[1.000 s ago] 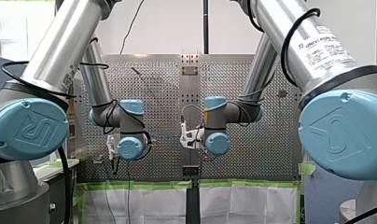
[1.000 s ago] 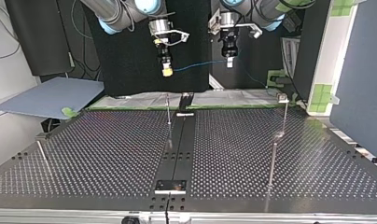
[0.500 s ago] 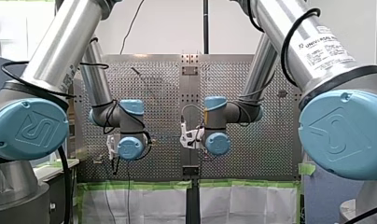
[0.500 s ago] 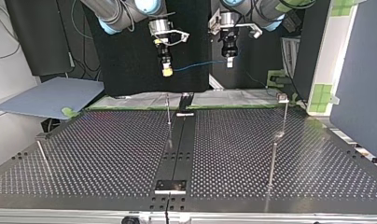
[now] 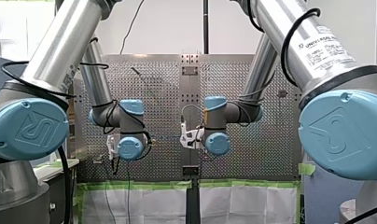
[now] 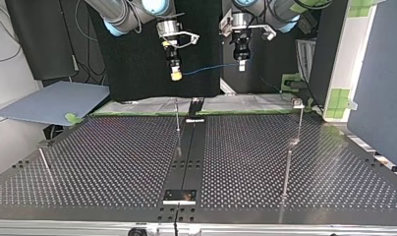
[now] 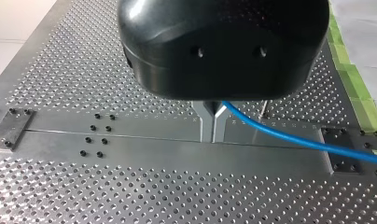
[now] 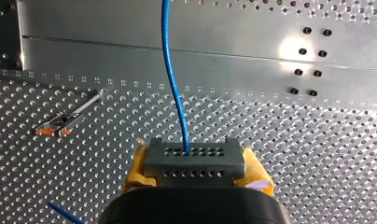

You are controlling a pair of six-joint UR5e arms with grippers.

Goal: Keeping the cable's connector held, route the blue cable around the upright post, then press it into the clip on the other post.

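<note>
Above table [image 6: 113, 162]: right hand [image 6: 175, 74] clamps connector [image 8: 194, 158], left hand [image 7: 213, 122] pinches cable [image 7: 289, 137]

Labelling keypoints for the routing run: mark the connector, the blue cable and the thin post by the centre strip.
connector [image 8: 193, 161], right wrist view: its grey face with the holes.
blue cable [image 8: 168, 70], right wrist view: mid-run, ahead of the connector.
thin post [image 6: 177, 115], top view: the middle of its shaft.
</note>
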